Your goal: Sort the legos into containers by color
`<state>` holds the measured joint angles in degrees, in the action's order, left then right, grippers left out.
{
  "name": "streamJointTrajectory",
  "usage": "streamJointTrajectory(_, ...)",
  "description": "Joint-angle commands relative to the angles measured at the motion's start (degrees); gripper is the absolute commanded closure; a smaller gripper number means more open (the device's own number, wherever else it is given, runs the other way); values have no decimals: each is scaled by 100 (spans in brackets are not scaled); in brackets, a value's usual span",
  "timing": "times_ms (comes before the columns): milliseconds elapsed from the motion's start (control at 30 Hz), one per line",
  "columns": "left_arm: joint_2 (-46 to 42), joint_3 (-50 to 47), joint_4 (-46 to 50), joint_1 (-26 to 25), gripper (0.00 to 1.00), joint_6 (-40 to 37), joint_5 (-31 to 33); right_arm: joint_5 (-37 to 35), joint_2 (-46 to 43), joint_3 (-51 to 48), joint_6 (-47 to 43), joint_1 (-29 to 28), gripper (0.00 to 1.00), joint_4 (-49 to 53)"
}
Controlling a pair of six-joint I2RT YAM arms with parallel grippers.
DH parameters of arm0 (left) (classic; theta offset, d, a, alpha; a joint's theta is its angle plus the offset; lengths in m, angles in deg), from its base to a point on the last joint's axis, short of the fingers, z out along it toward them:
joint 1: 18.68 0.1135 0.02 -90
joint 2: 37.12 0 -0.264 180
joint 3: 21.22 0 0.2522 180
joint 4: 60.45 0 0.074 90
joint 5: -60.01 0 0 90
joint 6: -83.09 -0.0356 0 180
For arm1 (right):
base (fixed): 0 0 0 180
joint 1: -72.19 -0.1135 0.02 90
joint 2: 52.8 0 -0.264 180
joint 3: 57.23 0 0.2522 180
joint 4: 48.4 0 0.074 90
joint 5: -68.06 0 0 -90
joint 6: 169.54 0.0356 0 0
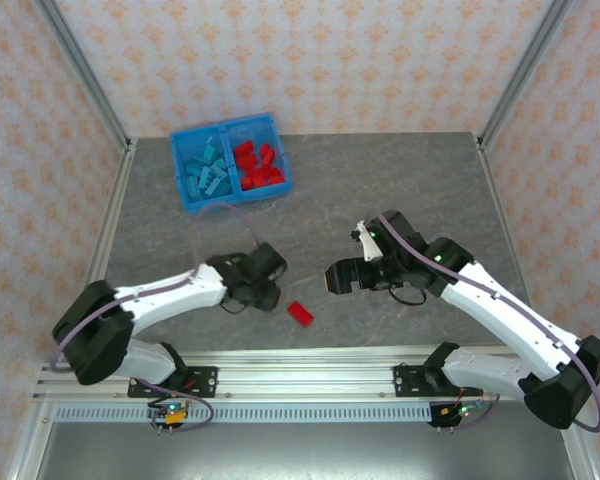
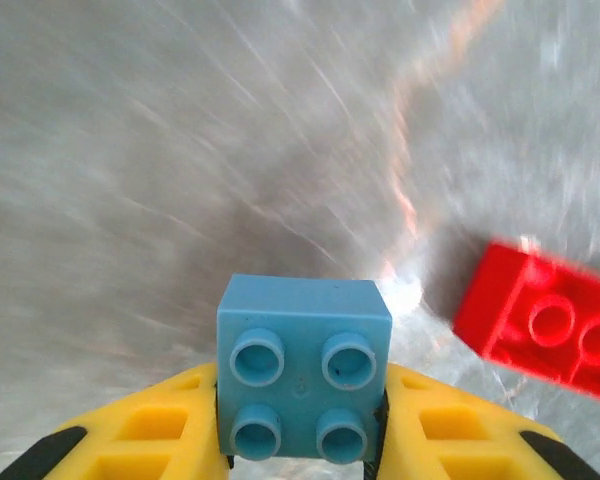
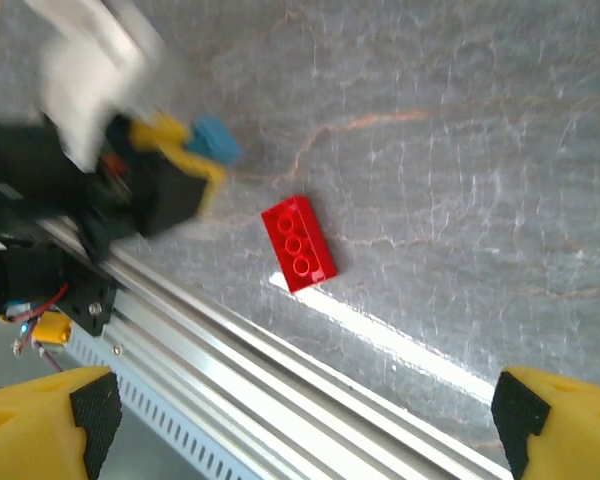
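My left gripper (image 2: 302, 405) is shut on a light blue lego (image 2: 303, 365), its four studs facing the camera between the yellow fingers (image 2: 160, 425). A red lego (image 1: 301, 313) lies on the table just right of the left gripper (image 1: 268, 287), also seen as the red lego (image 2: 550, 320) and the red lego (image 3: 298, 243). My right gripper (image 3: 300, 412) hangs open above the open table, nothing between its fingers; from above the right gripper (image 1: 333, 277) is right of the red lego. The blue bin (image 1: 180, 172) holds several blue legos (image 1: 208, 168) in its left compartment and several red legos (image 1: 258, 163) in its right.
An aluminium rail (image 1: 310, 380) runs along the table's near edge, close to the red lego. Patterned walls with metal posts (image 1: 85, 75) enclose the grey table (image 1: 400, 190). The bin stands at the back left.
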<state>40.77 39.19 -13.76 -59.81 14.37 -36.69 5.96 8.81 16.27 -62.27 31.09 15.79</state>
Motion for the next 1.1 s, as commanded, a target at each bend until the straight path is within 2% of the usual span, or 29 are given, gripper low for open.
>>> streamJointTrajectory(0,-472,625,317,986,68,-619,215,137,-33,56,-32,6,4,-5)
streamJointTrajectory(133,-55,1551,314,2196,67,-1266,535,69,-39,130,152,6,4,-421)
streamJointTrajectory(267,1086,2765,259,3154,67,-1516,540,-89,-107,252,201,6,4,-323)
streamJointTrajectory(367,2036,3770,353,3594,67,-1577,457,-201,-386,190,344,6,4,-247)
streamJointTrajectory(633,4155,6566,939,4208,61,-1501,469,-644,-1310,-161,695,6,4,-144)
streamJointTrajectory(800,5152,8270,1575,4290,44,-1570,588,-622,-1357,-200,767,6,4,-151)
streamJointTrajectory(867,5301,8539,1641,4351,37,-1429,493,-614,-1361,-224,786,6,4,-192)
streamJointTrajectory(933,5248,8567,1645,4377,35,-1297,319,-619,-1353,-224,772,6,4,-196)
streamJointTrajectory(1000,4981,8318,1543,4354,35,-1202,47,-646,-1335,-216,743,6,4,-190)
streamJointTrajectory(1067,4406,7661,1202,4281,34,-1091,-255,-728,-1278,-230,701,4,5,-208)
